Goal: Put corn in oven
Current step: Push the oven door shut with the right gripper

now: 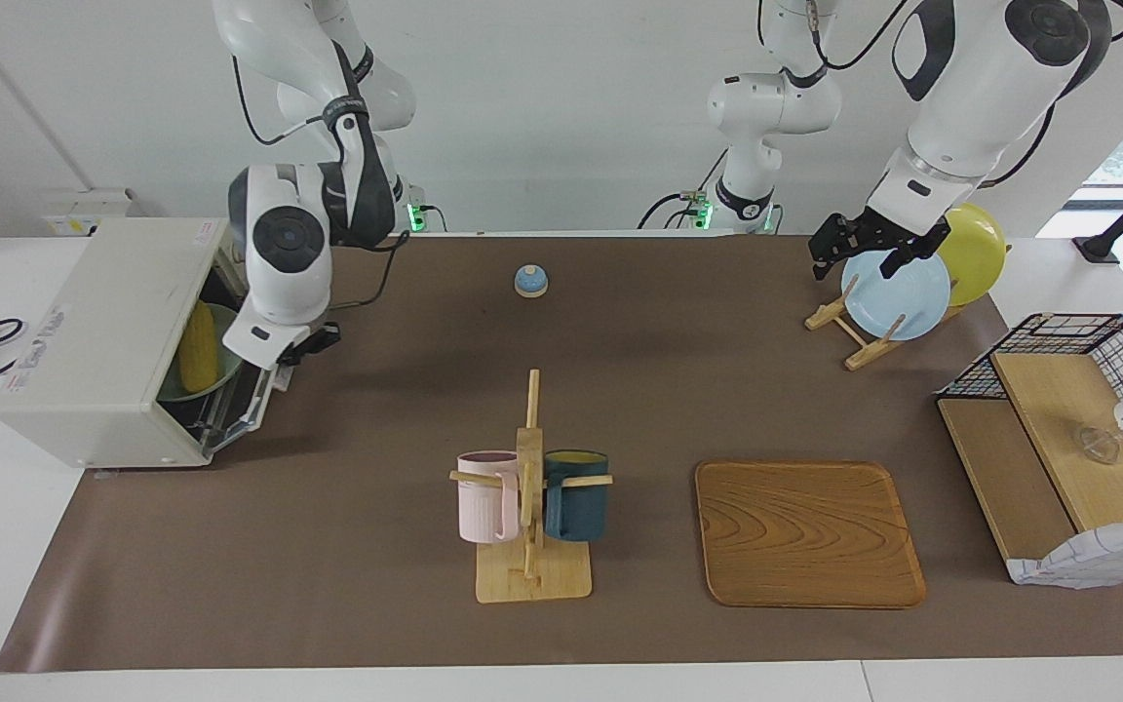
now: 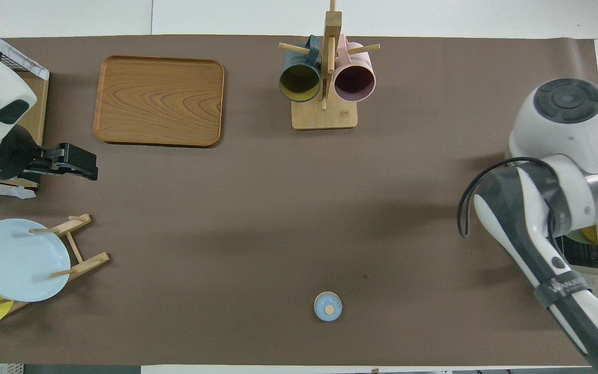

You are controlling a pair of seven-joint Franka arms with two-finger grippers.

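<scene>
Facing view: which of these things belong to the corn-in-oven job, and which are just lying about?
Job:
bright yellow corn cob on a pale green plate
boxy off-white toaster oven, door partly raised
right end effector, shut, by the door

Lying about:
wooden mug rack, pink and dark blue mugs
wooden tray
small blue bell
plate rack
wire basket
left end effector, waiting over the plate rack

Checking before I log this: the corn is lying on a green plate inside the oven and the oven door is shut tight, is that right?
Not quite. The facing view shows the oven door only partly raised, not shut tight: the corn on its green plate shows through the gap. The right pincer, shut, is at the door's edge.
</scene>
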